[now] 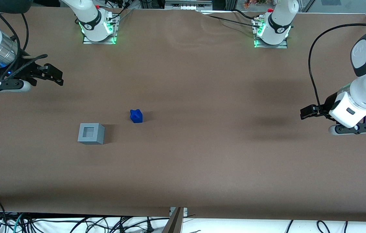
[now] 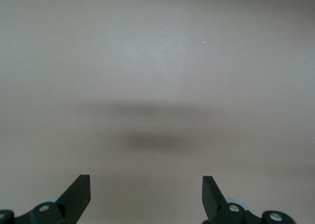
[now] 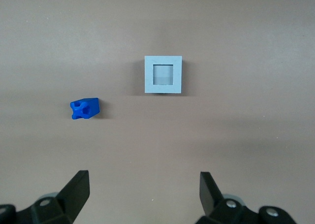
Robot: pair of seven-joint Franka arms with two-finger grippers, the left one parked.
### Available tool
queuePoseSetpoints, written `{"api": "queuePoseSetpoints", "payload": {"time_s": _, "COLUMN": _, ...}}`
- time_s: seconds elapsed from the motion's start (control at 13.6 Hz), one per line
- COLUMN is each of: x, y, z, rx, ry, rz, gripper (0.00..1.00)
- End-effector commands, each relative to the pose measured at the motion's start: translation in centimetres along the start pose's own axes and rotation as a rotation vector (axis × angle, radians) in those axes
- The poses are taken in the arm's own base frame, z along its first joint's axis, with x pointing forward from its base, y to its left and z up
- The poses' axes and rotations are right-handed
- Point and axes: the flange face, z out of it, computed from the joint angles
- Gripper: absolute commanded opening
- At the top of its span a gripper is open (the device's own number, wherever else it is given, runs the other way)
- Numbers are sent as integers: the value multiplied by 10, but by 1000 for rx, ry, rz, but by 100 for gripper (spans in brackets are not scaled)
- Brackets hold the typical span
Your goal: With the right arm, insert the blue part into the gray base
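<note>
The blue part point(image 1: 136, 116) lies on the brown table, beside the gray base point(image 1: 91, 133) and a little farther from the front camera than it. The gray base stands upright with its square recess facing up and empty. My right arm's gripper point(image 1: 56, 77) hovers high above the table at the working arm's end, well apart from both and farther from the front camera. It is open and empty. In the right wrist view the blue part point(image 3: 84, 109) and the gray base point(image 3: 163, 75) both lie ahead of the open gripper point(image 3: 144, 184), with bare table between the fingers.
The brown table point(image 1: 202, 155) stretches wide around both objects. Two arm bases with green lights point(image 1: 98, 27) point(image 1: 272, 30) stand along the table's edge farthest from the front camera. Cables hang below the near edge point(image 1: 73, 223).
</note>
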Motion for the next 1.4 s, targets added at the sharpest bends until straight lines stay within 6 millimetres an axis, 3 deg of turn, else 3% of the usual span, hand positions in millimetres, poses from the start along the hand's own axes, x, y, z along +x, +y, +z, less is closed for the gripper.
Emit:
{"api": "queuePoseSetpoints", "payload": {"time_s": 0.0, "x": -4, "y": 1, "z": -3, "rx": 0, "ry": -45, "rz": -4, "gripper": 99}}
{"api": "queuePoseSetpoints", "payload": {"time_s": 1.32, "x": 0, "y": 0, "z": 7, "rx": 1, "ry": -59, "rz": -20, "gripper": 99}}
